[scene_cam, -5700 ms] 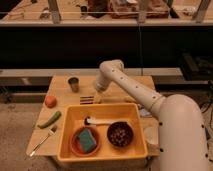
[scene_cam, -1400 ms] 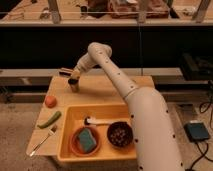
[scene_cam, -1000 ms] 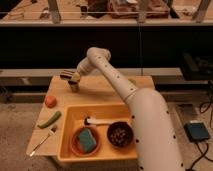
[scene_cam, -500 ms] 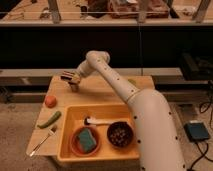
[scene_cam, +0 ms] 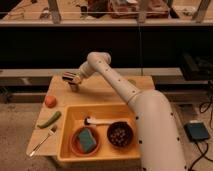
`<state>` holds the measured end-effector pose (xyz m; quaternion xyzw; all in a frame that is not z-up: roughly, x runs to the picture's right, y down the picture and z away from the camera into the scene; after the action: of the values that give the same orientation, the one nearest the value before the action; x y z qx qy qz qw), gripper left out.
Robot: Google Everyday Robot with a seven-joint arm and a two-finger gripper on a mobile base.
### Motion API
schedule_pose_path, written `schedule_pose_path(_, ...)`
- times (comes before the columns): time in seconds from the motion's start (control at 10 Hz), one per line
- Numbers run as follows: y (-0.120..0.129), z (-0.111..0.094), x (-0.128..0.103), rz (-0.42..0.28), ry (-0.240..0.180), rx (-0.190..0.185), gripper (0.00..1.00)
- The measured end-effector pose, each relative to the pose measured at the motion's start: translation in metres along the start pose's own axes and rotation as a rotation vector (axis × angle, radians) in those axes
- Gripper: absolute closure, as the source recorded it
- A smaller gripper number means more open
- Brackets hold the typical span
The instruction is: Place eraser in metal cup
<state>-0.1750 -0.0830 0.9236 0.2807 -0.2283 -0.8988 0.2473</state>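
Note:
The eraser (scene_cam: 70, 77), a small dark block with pale stripes, lies level in my gripper (scene_cam: 73, 79) at the far left of the wooden table (scene_cam: 107, 92). The gripper is shut on the eraser and holds it right over the metal cup (scene_cam: 74, 87). The cup is a small grey cylinder standing on the table; only its lower part shows under the eraser. My pale arm (scene_cam: 125, 90) reaches in from the lower right across the table.
A yellow bin (scene_cam: 64, 150) stands at the table's front; in it are an orange bowl with a teal sponge (scene_cam: 86, 140), a dark bowl (scene_cam: 120, 135) and a white brush (scene_cam: 97, 121). A red-orange fruit (scene_cam: 50, 100), a green vegetable (scene_cam: 49, 119) and a fork (scene_cam: 42, 141) lie at the left.
The eraser has left its spot on the table and is now in the gripper. Over the last second the gripper has sunk slightly towards the metal cup.

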Motion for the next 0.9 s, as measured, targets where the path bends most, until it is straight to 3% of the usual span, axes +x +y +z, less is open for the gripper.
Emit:
schedule_pose_path(0.8,0.0038,-0.0044,0.0007,-0.026,0.011,-0.015,0.23)
schedule_pose_path(0.9,0.0041,-0.0051,0.0015,-0.028,0.011,-0.017,0.20)
